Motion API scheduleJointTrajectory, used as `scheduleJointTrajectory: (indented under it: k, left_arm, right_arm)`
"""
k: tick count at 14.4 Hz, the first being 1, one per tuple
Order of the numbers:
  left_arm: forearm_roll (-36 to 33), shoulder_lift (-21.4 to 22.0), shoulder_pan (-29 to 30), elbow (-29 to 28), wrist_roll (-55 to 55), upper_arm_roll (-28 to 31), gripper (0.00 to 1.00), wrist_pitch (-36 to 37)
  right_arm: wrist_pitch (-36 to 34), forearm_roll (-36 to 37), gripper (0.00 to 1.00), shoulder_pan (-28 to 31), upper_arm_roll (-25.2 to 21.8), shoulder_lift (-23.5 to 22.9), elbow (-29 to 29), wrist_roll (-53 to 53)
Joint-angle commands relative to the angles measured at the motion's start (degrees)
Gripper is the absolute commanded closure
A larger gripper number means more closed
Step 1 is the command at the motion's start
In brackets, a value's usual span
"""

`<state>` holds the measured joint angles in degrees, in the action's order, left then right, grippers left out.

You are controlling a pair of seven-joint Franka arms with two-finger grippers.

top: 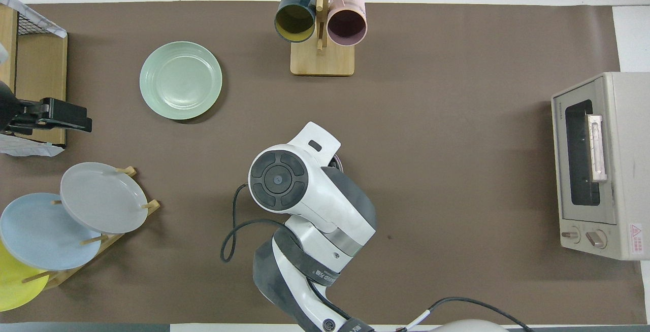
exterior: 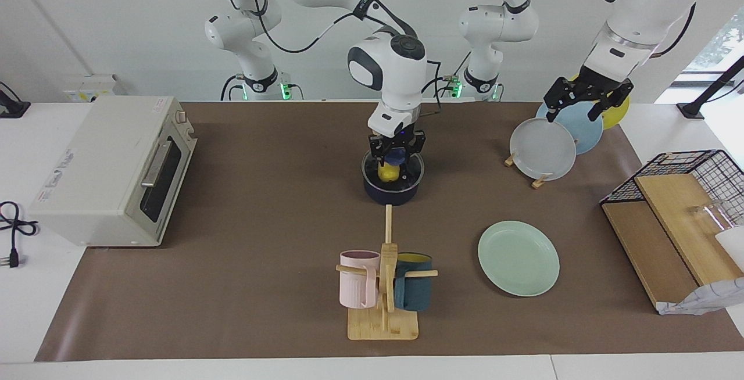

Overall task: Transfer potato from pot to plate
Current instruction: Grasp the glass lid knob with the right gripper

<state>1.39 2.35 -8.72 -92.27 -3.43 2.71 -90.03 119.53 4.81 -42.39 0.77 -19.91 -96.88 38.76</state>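
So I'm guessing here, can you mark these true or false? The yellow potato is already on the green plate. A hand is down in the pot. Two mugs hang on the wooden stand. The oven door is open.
1. The potato is on the mint-green plate: false, it sits in the pot.
2. The right hand is down at the pot around the potato: true.
3. Two mugs hang on the mug stand: true.
4. The toaster oven door is open: false, it is closed.
5. The left hand holds a plate: false, it hangs open over the plate rack.

Matt brown table cover (exterior: 261,205); wooden mug rack (exterior: 383,322); glossy plate (exterior: 518,258)
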Motion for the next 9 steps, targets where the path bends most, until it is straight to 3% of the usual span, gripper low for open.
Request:
scheduleJointTrajectory:
  k: [1, 4, 9]
  left_arm:
    - [0.5, 1.0, -0.3, -0.8, 0.0, 0.6, 0.00, -0.5]
    - [0.4, 1.0, -0.3, -0.8, 0.1, 0.6, 0.00, -0.4]
    - [0.3, 1.0, -0.2, -0.9, 0.0, 0.7, 0.00, -0.5]
  right_arm:
    - [0.7, 0.7, 0.44, 0.3, 0.1, 1.4, -1.6, -1.1]
    - [0.3, 0.8, 0.68, 0.4, 0.1, 1.4, -0.8, -1.5]
    - [-7.9, 0.1, 0.71, 3.0, -0.1, 1.4, 7.8, -5.3]
